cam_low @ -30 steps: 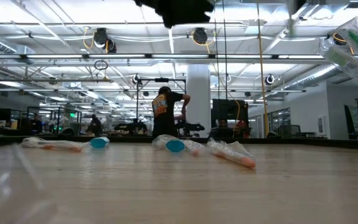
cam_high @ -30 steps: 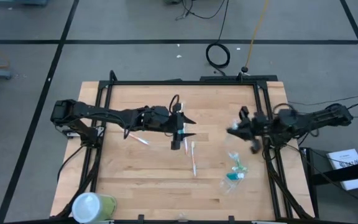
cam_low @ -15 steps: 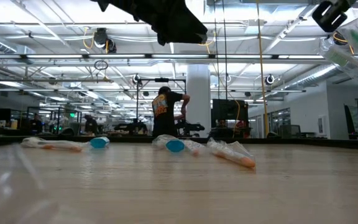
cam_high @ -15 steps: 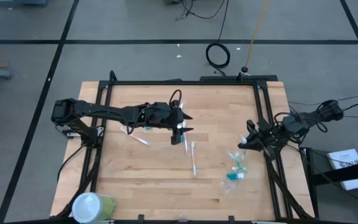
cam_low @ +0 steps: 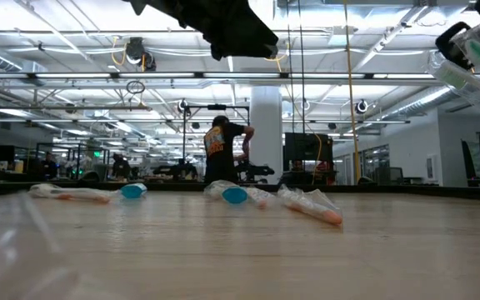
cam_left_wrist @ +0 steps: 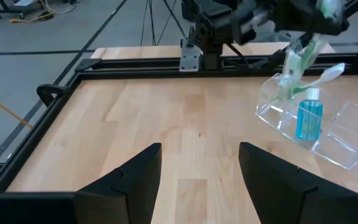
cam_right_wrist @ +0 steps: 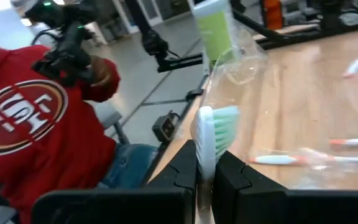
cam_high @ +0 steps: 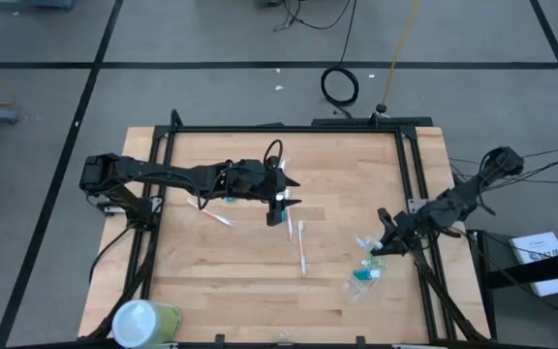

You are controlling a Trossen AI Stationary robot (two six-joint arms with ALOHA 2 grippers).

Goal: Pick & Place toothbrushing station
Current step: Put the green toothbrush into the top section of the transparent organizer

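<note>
Looking down, my right jaws (cam_high: pixel 384 244) sit just beside the clear holder (cam_high: pixel 365 269); my left jaws (cam_high: pixel 281 202) hover apart near mid-counter (cam_high: pixel 221 271). Wrist view: right jaws clamp a green toothbrush (cam_right_wrist: pixel 211 140).

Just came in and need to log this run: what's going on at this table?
The right end effector is shut on a green-and-white toothbrush, holding it over the clear plastic holder near the table's right edge; the holder already has a teal tube in it. The left end effector hovers open above the middle of the table. Other wrapped toothbrushes lie on the wood.
</note>
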